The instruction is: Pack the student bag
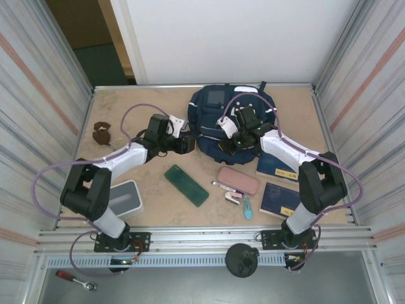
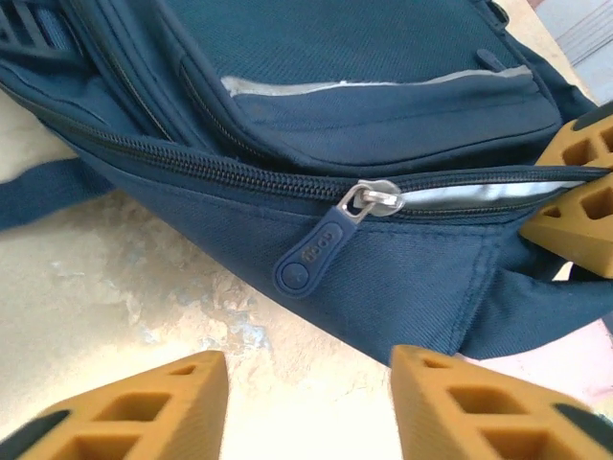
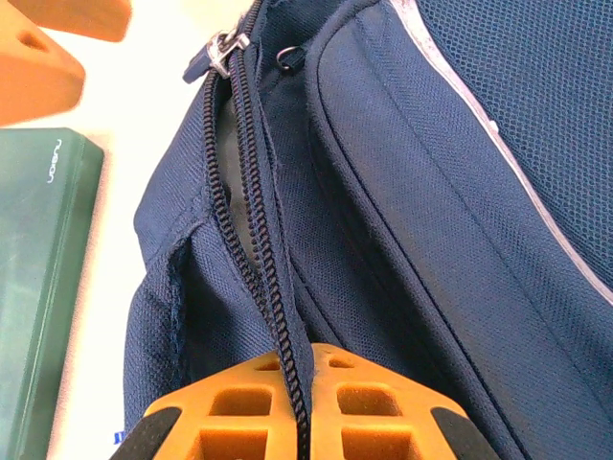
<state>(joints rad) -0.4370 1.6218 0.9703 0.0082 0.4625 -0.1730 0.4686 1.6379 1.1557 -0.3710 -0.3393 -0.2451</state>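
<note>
The navy student bag (image 1: 231, 117) lies at the back middle of the table. Its main zipper is partly undone, with grey lining showing in the gap (image 2: 479, 195). My left gripper (image 1: 184, 144) stands open at the bag's left side. In the left wrist view the left gripper (image 2: 308, 369) has bare table between its fingers, and the zipper pull (image 2: 316, 251) hangs just ahead of them. My right gripper (image 3: 311, 359) is shut on the bag's zipper edge (image 3: 259, 230), pinching the fabric and teeth. In the top view the right gripper (image 1: 243, 136) sits over the bag's front.
A green case (image 1: 186, 185), a pink pouch (image 1: 238, 180), two dark-blue booklets (image 1: 276, 166) (image 1: 280, 201) and small stationery (image 1: 237, 196) lie in front of the bag. A white box (image 1: 126, 197) stands near left and brown pieces (image 1: 101, 133) far left. Ribbed walls close both sides.
</note>
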